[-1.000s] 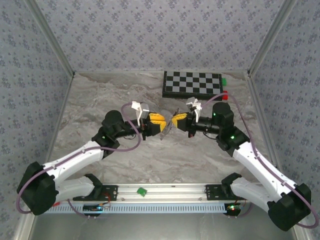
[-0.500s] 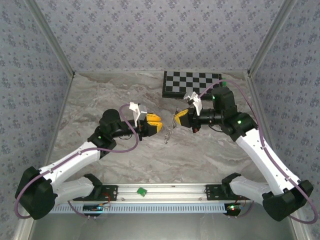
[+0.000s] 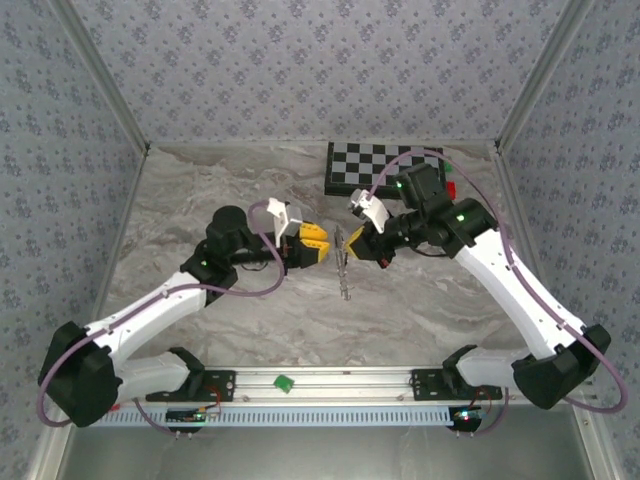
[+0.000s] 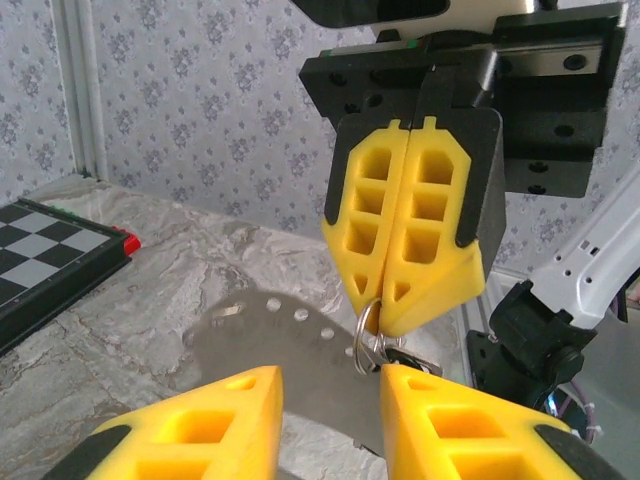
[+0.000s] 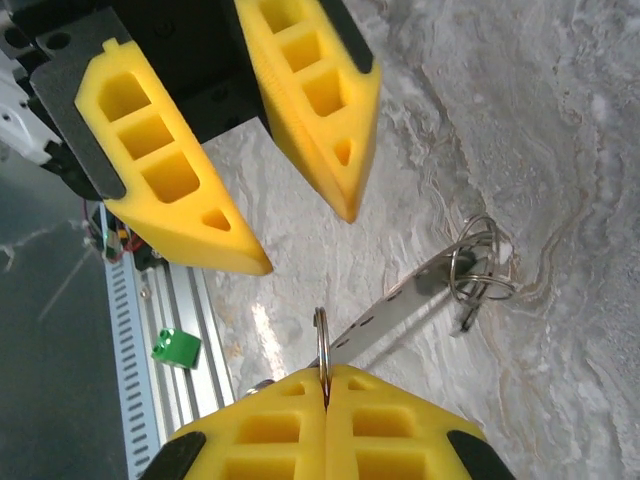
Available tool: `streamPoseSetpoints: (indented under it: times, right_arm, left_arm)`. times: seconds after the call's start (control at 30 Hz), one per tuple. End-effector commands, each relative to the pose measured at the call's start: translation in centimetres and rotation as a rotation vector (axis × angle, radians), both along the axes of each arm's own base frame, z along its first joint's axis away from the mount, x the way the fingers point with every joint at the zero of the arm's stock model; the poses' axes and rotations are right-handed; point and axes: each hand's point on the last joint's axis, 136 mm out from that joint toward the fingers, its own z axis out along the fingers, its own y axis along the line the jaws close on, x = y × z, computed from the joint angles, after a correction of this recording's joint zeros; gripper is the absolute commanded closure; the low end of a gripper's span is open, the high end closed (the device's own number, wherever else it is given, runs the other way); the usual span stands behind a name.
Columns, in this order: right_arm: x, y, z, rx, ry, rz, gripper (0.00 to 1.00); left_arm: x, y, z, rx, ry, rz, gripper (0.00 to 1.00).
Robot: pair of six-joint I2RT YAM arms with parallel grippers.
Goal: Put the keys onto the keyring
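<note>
Marbled tabletop (image 3: 200, 220) lies below, where the right gripper (image 5: 325, 378) pinches the keyring (image 5: 321, 335), keys (image 4: 403, 356) hanging just under it and a perforated strip (image 5: 395, 300) slanting toward the near rail (image 3: 330, 378). Facing it, the left gripper (image 5: 300, 240) has its jaws spread and empty; the chessboard (image 3: 385, 168) sits well behind.

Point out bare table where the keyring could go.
Bare: the far-left table beside the chessboard, and the near middle before the rail. Crowded: the centre, where the open left end effector faces the right end effector gripping the keyring.
</note>
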Motion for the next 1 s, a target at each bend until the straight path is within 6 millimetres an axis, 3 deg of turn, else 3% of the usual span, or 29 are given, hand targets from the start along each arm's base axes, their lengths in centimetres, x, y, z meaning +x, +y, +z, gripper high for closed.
streamPoseSetpoints:
  times: [0.0, 0.4, 0.97]
  right_arm:
    - [0.0, -0.5, 0.1, -0.065, -0.042, 0.014, 1.0]
    - [-0.2, 0.4, -1.1, -0.123, -0.049, 0.05, 1.0]
    - [-0.2, 0.8, -1.0, -0.117, -0.058, 0.062, 1.0]
  left_arm:
    - [0.0, -0.4, 0.7, -0.002, -0.028, -0.051, 0.71]
    - [0.1, -1.5, -0.2, 0.003, 0.02, -0.111, 0.71]
    - [-0.2, -2.5, -1.3, 0.043, 0.058, -0.165, 0.72]
